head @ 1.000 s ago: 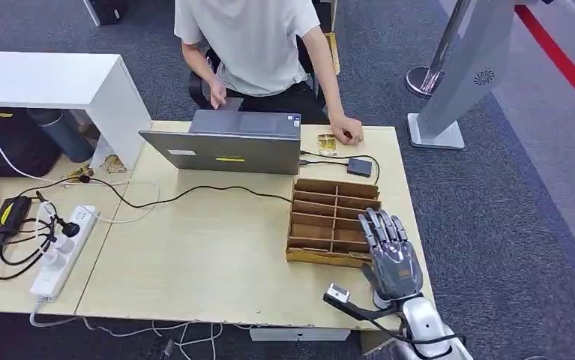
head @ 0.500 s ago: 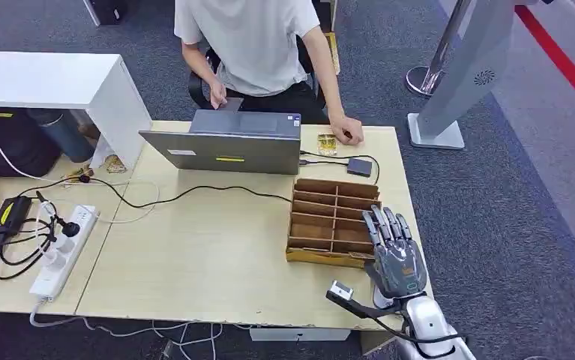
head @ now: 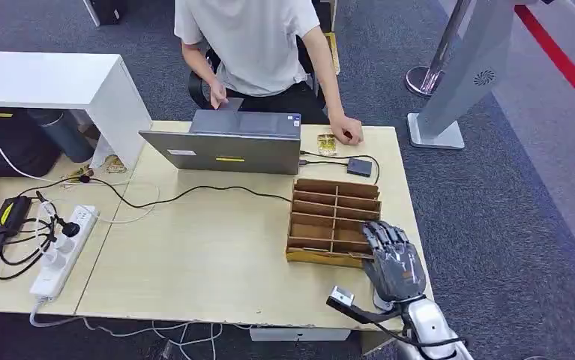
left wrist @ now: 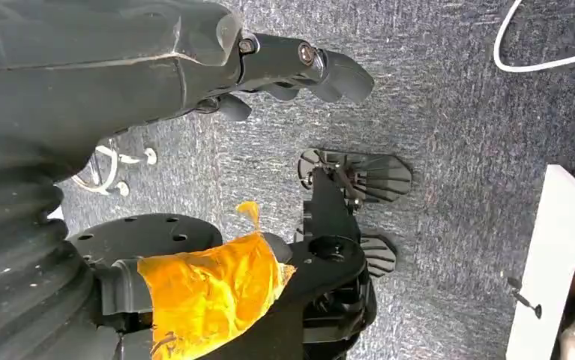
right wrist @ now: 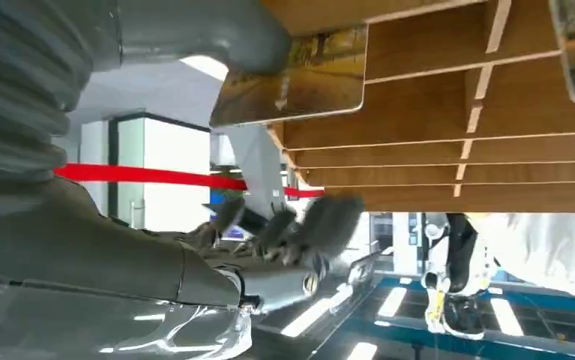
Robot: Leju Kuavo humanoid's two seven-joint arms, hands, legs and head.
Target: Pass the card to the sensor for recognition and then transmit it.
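A person (head: 250, 41) in a white shirt is sitting at the far side of a light wooden table (head: 209, 247), one hand resting on the tabletop. An open grey laptop (head: 228, 142) is standing in front of them. A black cable (head: 187, 193) is trailing from it across the table. At the left, a white power strip (head: 63, 251) is lying among tangled cords.

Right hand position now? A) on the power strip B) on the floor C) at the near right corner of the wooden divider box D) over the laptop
C: the right hand sits at the near right corner of the wooden divider box, fingers curling over its edge.
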